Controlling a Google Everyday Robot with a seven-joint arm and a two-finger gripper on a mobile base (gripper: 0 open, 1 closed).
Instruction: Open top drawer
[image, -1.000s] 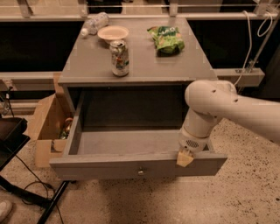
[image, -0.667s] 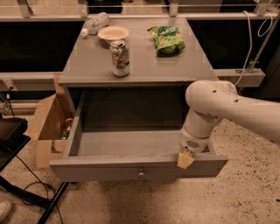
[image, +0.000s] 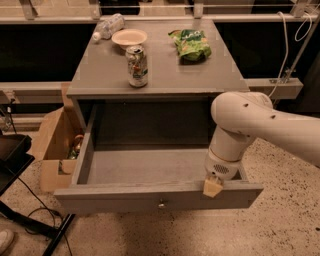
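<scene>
The top drawer (image: 150, 197) is a grey wooden drawer pulled far out of the grey cabinet (image: 160, 75). Its inside is bare. A small round metal knob (image: 161, 203) sits at the centre of its front panel. My white arm reaches in from the right. My gripper (image: 212, 186) hangs at the top edge of the drawer's front panel, right of the knob. Only one tan fingertip (image: 212, 187) shows, resting on that edge.
On the cabinet top stand a can (image: 137, 66), a white bowl (image: 129, 37), a green bag (image: 190, 45) and a lying plastic bottle (image: 108, 26). An open cardboard box (image: 56, 145) sits left of the drawer. A black stand and cables are at lower left.
</scene>
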